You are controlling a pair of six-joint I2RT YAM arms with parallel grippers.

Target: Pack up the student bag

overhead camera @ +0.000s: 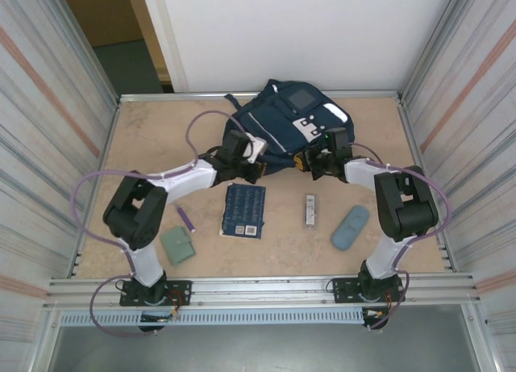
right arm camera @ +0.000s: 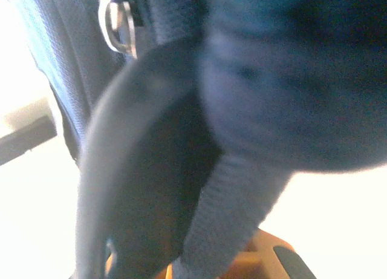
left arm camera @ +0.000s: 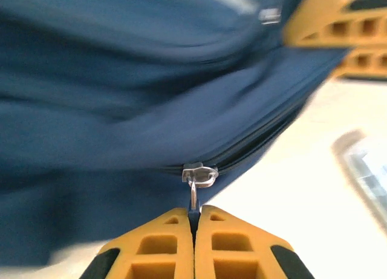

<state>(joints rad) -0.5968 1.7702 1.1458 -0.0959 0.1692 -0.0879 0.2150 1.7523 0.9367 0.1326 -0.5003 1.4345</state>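
The student bag point(overhead camera: 284, 120), a navy backpack with white patches, lies at the back middle of the table. My left gripper point(overhead camera: 266, 164) is at its front edge, and its yellow fingers point(left arm camera: 163, 242) are shut on the pull tab point(left arm camera: 193, 195) of the bag's silver zipper slider point(left arm camera: 199, 173). My right gripper point(overhead camera: 305, 162) meets the bag's front from the right. In the right wrist view a grey-blue webbing strap point(right arm camera: 236, 206) of the bag runs down into the right gripper point(right arm camera: 199, 273) and hides most of the orange fingers point(right arm camera: 266, 255). The right gripper is shut on that strap.
A dark-blue book point(overhead camera: 245, 211) lies in front of the bag. A small silver item point(overhead camera: 310, 210) and a grey-blue pouch point(overhead camera: 350, 227) lie to its right. A purple pen point(overhead camera: 186, 219) and a green wallet point(overhead camera: 176, 244) lie to its left. Metal walls enclose the table.
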